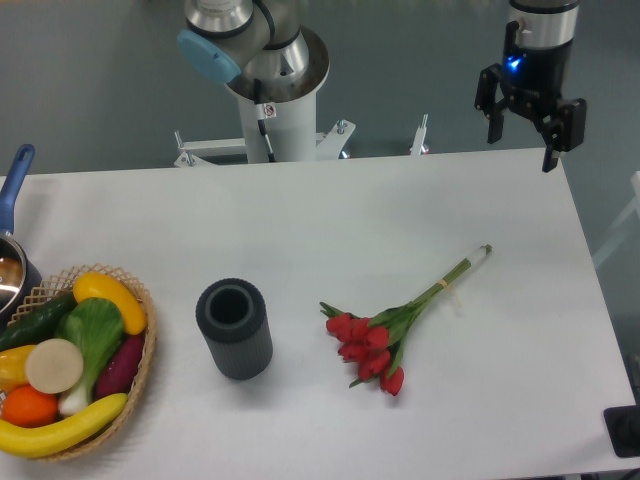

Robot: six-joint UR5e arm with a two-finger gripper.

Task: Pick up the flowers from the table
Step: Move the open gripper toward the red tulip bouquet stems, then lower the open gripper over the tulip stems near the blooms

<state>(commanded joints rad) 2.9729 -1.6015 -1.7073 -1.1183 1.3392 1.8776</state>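
The flowers (388, 337) lie on the white counter (300, 230) in the lower centre-right, well apart from the empty claw (522, 135), fingers spread, at upper right.

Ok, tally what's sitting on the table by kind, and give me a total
Flowers: 1 bunch
Dark grey cylinder: 1
Basket of fruit and vegetables: 1
Pot with blue handle: 1
Total: 4
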